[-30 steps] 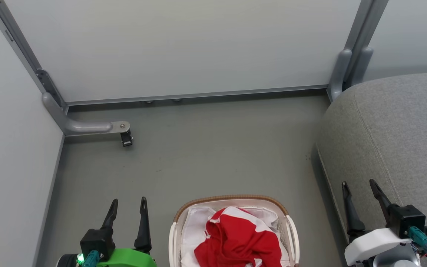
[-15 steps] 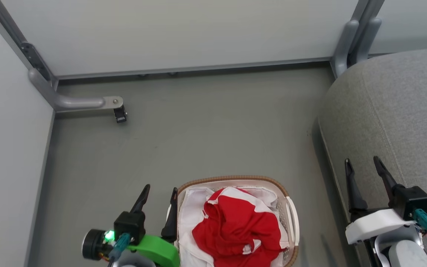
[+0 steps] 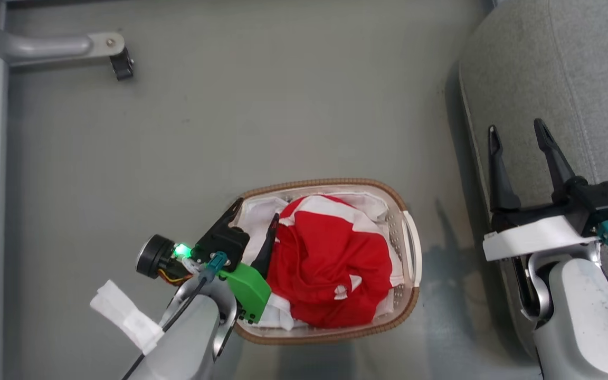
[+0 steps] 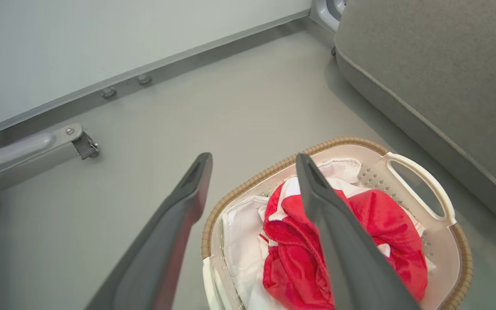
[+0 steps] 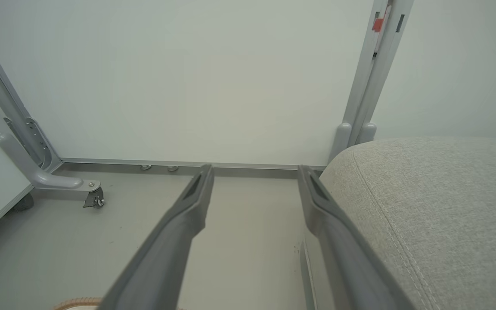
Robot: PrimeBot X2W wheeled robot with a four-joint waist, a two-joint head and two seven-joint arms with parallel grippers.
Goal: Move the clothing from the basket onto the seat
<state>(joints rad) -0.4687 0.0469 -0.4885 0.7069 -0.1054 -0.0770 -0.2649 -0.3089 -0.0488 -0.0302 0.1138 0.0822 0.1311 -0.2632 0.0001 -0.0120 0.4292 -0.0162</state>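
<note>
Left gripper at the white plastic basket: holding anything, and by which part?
Nothing. The left gripper, jaws open, hangs over the red fabric clothing; right gripper open, empty.

One basket [image 3: 335, 183] is counted on the floor [image 3: 283, 105], with one white liner [image 3: 254, 221] in it and one heap of red-and-white clothing [image 3: 330, 264], in which the number of separate garments cannot be told. One seat [image 3: 573, 79] is counted, and two hands are counted, the left hand [image 3: 256, 208] and the right hand [image 3: 515, 126], each with two dark fingers [image 3: 498, 179]. One castor [image 3: 121, 66] is counted on one grey bracket foot [image 3: 50, 46], and two small studs [image 4: 108, 91] are counted under the wall panel [image 4: 101, 43].
</note>
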